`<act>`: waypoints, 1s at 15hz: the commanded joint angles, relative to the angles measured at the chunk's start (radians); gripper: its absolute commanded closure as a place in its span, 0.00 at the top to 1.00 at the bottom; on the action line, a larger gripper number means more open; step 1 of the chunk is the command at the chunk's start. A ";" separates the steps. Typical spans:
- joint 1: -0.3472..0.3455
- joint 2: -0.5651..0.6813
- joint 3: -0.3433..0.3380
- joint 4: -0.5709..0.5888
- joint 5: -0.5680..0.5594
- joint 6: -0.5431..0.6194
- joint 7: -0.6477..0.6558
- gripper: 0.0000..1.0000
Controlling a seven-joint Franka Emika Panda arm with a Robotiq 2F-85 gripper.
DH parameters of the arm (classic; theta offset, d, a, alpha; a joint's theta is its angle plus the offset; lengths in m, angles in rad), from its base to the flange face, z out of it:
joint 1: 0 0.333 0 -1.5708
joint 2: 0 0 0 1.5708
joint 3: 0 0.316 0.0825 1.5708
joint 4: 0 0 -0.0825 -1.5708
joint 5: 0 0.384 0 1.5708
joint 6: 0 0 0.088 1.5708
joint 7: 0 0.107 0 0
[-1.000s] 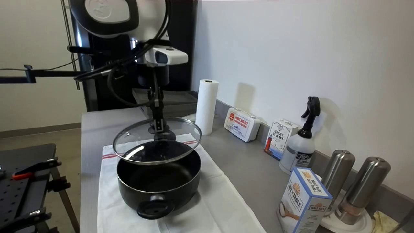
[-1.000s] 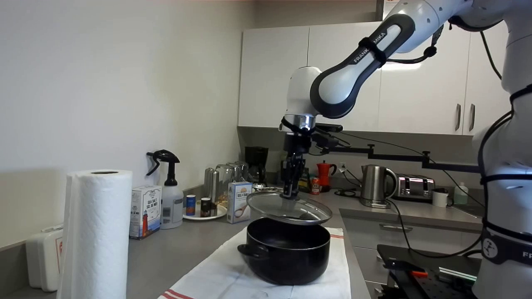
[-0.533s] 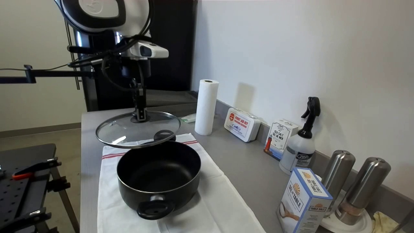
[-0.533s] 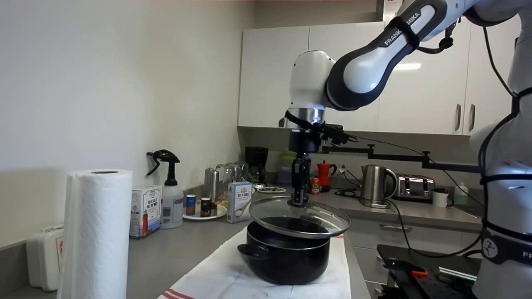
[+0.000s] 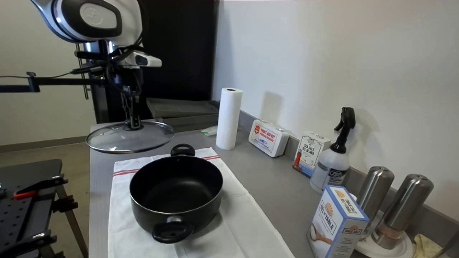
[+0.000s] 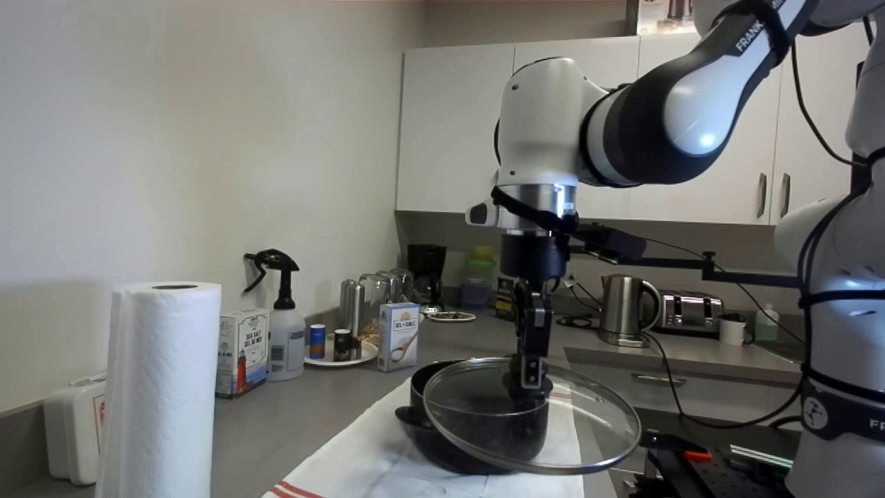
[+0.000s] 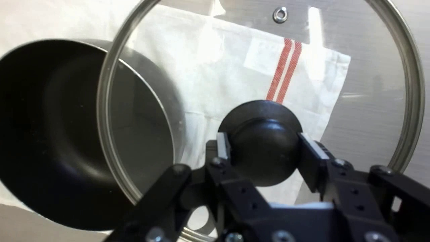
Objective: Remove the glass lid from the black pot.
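Note:
The glass lid [image 5: 107, 141] hangs level above the counter, beyond and left of the pot in this exterior view. It also shows in an exterior view [image 6: 588, 432] and the wrist view [image 7: 412, 87]. My gripper [image 5: 134, 124] is shut on the lid's black knob [image 7: 263, 154], with one finger on each side. The gripper points straight down, as the exterior view shows [image 6: 531, 377]. The black pot [image 5: 175, 215] stands upright, uncovered and looking empty inside. It shows in the wrist view [image 7: 67, 141], where the lid's rim overlaps its edge. In an exterior view [image 6: 427, 432] the lid partly hides it.
The pot stands on a white towel [image 5: 244, 229] with red stripes. A paper towel roll [image 5: 228, 120], first aid kit [image 5: 268, 138], spray bottle [image 5: 330, 166] and salt box [image 5: 337, 222] line the wall side. A black cart [image 5: 30, 204] stands beyond the counter's left edge.
The gripper has carried the lid away from over the pot, toward the far left in an exterior view and toward the camera in an exterior view. The pot has not moved.

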 commanded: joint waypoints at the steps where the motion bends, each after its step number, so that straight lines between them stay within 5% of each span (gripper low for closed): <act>1: 0.036 0.011 0.041 -0.018 -0.032 0.029 0.044 0.26; 8: 0.057 0.169 0.062 -0.021 -0.126 0.148 0.148 0.26; 15: 0.092 0.338 -0.018 0.046 -0.272 0.249 0.265 0.26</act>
